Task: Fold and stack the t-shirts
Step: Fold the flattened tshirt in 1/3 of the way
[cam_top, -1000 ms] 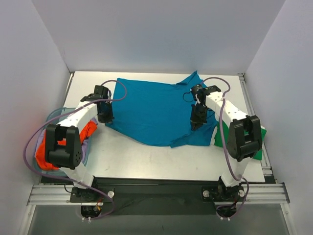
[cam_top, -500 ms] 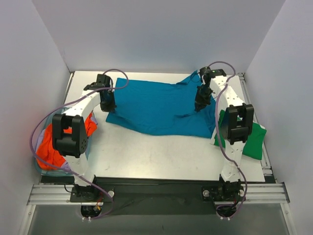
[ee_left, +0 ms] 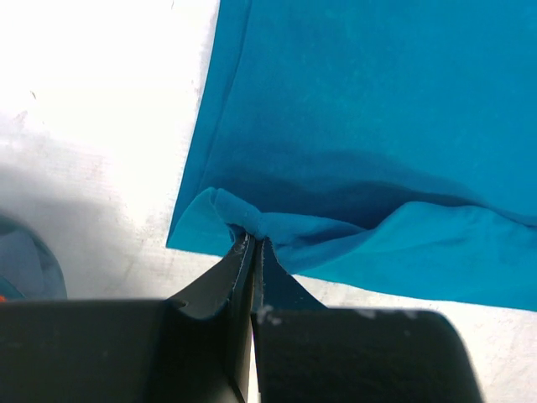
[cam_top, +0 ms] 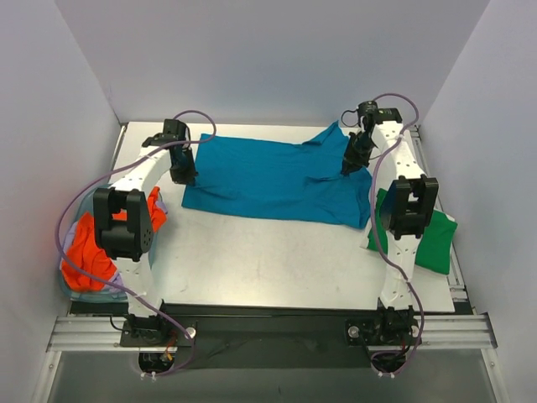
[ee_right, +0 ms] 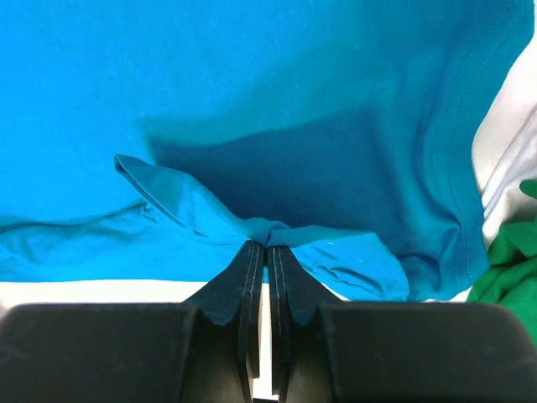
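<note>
Teal t-shirt [ee_left: 369, 126] edge between fingers [ee_left: 239, 269]

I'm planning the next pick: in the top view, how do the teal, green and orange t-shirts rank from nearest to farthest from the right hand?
1. Teal t-shirt: pinched in the right hand, spread across the middle.
2. Green t-shirt: at the right edge, toward the near side.
3. Orange t-shirt: at the far left edge.

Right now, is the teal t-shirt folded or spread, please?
Partly folded: left end effector and right end effector pinch an edge of the teal t-shirt, lifted over its lower layer.
</note>
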Available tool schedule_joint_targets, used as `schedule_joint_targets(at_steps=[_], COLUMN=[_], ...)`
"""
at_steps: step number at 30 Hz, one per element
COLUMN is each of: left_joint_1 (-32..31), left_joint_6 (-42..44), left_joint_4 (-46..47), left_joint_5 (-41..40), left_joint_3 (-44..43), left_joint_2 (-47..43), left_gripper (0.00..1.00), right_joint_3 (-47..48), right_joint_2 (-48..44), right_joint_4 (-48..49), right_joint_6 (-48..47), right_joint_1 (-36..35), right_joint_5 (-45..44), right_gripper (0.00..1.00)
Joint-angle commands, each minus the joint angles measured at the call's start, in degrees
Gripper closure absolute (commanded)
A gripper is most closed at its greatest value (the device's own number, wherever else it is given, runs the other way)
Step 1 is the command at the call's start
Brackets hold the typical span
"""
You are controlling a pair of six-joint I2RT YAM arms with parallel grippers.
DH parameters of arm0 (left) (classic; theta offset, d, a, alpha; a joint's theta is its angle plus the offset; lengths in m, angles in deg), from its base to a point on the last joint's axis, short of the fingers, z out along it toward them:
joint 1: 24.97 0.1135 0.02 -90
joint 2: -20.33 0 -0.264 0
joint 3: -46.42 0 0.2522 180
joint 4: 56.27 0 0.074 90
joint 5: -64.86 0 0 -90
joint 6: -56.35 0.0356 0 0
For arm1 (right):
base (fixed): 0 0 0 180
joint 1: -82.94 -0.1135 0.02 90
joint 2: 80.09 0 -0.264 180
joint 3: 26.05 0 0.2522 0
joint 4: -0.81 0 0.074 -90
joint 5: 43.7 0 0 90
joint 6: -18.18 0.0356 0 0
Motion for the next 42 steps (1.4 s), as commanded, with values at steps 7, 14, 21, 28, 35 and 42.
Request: schedule_joint_targets(at_steps=[7,14,21,28,35,42], left_joint_1=[1.1,2.0,2.1,1.7,-0.3,-2.2], left_joint_6=[-0.4,0.5,1.5,1.3,-1.6,-8.4], left_joint_4=[-1.1,-1.5,-1.4,-2.8,0.1,9.7], left_joint_5=[-0.1,0.7,1.0,2.3,3.5,9.3], left_joint_3=[-7.3,-9.3,-14.6,-21.3,-14.4,0.7], left_joint_2=[2.8,6.2,9.7,11.9,7.9,3.5], left_gripper=[1.0,1.0,0.82,0.36,0.26,0.23], right_joint_3=[5.5,7.3,9.6,14.1,8.5,-11.9], right_joint_2=[1.8,4.0,6.9,9.8,5.3,-6.6], right_joint_4=[-2.7,-2.5,-2.3,0.3,2.4,4.7], right_joint_6=[0.2,0.8,0.9,3.1,1.8,-1.3], right_joint_1=[2.1,3.1,3.5,4.6,6.2,5.8], right_joint_5=[0.8,2.2,3.0,4.7,3.2,3.0], right_gripper=[1.0,1.0,1.0,0.61,0.35,0.38])
